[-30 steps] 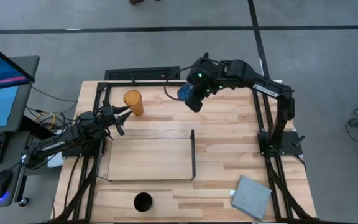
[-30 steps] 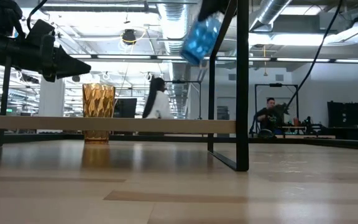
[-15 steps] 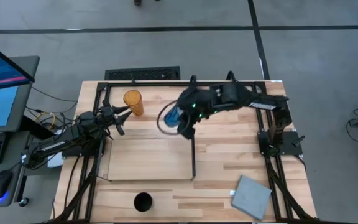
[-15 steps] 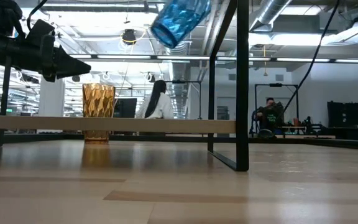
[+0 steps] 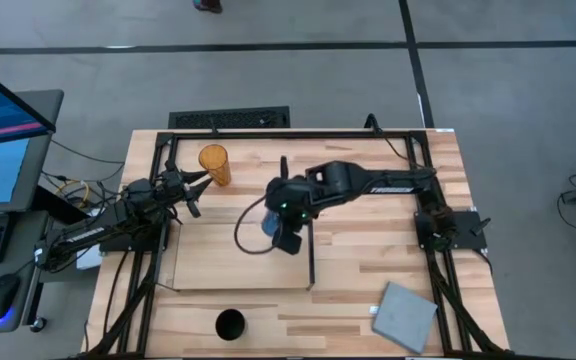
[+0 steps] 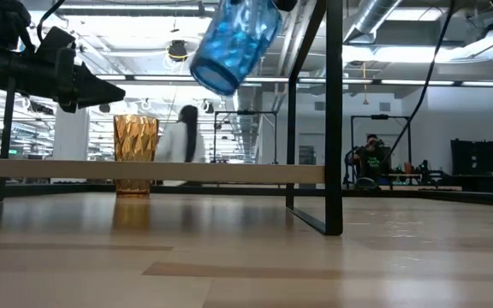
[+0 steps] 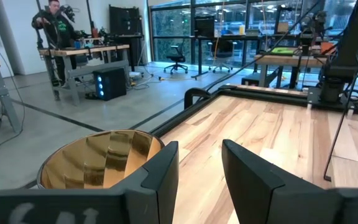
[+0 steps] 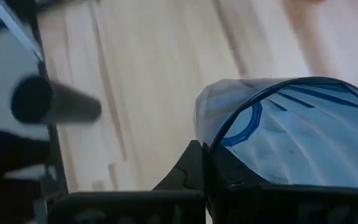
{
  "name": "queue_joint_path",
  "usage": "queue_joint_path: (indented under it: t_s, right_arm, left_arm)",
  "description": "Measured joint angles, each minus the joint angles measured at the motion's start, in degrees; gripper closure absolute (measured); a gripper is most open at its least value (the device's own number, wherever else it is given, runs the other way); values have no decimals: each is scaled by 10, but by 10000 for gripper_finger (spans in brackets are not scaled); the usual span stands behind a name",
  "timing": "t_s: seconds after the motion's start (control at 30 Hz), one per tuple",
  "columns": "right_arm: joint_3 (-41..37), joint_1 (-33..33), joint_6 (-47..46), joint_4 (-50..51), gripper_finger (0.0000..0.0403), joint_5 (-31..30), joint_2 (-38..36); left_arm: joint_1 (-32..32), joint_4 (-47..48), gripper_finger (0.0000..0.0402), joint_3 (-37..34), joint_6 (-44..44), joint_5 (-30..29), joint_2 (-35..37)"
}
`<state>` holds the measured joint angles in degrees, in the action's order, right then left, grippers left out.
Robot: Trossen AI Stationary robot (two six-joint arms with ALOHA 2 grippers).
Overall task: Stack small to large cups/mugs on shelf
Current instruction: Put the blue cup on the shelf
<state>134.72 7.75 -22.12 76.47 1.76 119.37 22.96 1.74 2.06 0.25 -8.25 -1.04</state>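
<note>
From above, the right gripper (image 5: 284, 222) reached over the shelf (image 5: 228, 258), a pale plywood panel with a thin dark upright wall along its right short edge, and held the translucent blue cup (image 5: 270, 224) just left of that wall, above the panel's upper right part. The orange tumbler (image 5: 214, 165) stood upright on the wooden table (image 5: 368, 250) near its far left corner, off the panel. The left gripper (image 5: 194, 186) lay just beside the tumbler, its fingers a little apart and holding nothing. A short black cup (image 5: 230, 324) stood on the table near the front edge, below the panel. A grey square pad (image 5: 406, 315) sat at the front right corner.

At table height, the blue cup (image 6: 232, 40) hung tilted in the air, well above the shelf board (image 6: 148, 172), its faceted walls catching the light. The tumbler (image 6: 135, 155) stood behind the board, ribbed and amber. A person (image 6: 178, 141) passed in the room behind, and another (image 6: 369, 160) stood farther off.

In the left wrist view, the two dark fingers (image 7: 160, 180) stood narrowly apart with only air between them, and the tumbler's open mouth (image 7: 98, 158) showed close beside them.

In the right wrist view, the blue cup (image 8: 297, 134) filled the right part of the frame, gripped at its rim by the dark fingers (image 8: 194, 171), with plywood beneath.
</note>
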Motion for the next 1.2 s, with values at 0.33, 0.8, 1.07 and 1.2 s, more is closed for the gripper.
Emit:
queue_joint_path:
  t_s: [0.33, 0.8, 1.07, 1.2]
  right_arm:
    - [-4, 17, -10, 4, 393, 56, 30]
    - [-5, 7, 1, -12, 393, 115, 60]
    - [-5, 2, -3, 16, 393, 60, 60]
    - [-6, 9, -24, 12, 393, 40, 76]
  left_arm:
    - [0, 0, 287, 0, 0, 0, -2]
    - [0, 0, 288, 0, 23, 0, -9]
    - [0, 0, 287, 0, 22, 0, -9]
    - [0, 0, 287, 0, 22, 0, -9]
